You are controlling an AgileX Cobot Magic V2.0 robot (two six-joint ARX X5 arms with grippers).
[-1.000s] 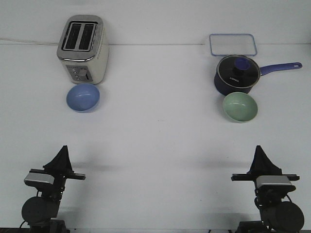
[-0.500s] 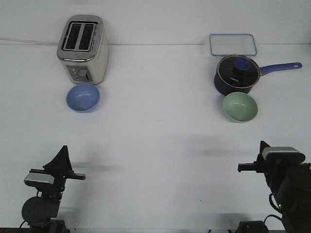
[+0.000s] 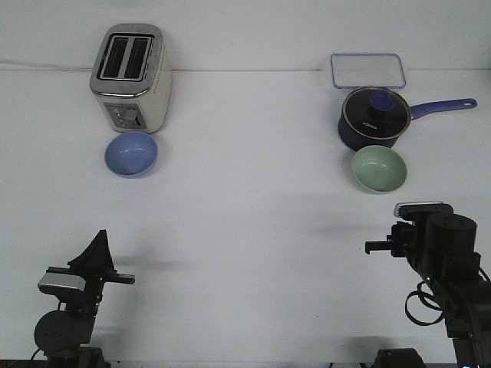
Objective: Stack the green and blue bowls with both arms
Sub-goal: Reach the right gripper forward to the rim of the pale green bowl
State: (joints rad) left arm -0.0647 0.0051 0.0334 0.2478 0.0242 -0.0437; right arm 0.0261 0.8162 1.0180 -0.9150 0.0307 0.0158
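Note:
The periwinkle blue bowl [image 3: 131,153] sits upright at the left, just in front of the toaster. At the right, the mint green bowl [image 3: 379,169] rests upright against the front of the saucepan. My left gripper [image 3: 98,239] is low near the table's front left, its pointed fingers pressed together and holding nothing, well short of the blue bowl. My right gripper [image 3: 419,211] is raised just in front of and slightly right of the green bowl. Its fingers are visible to the left of the wrist and camera block.
A cream toaster [image 3: 130,77] stands behind the blue bowl. A dark navy saucepan [image 3: 371,119] with a glass lid and a long handle pointing right is behind the green bowl. A clear rectangular lid [image 3: 367,70] lies at the back right.
The right arm has lifted from its low rest pose and moved forward toward the green bowl. The left arm and both bowls have not moved.

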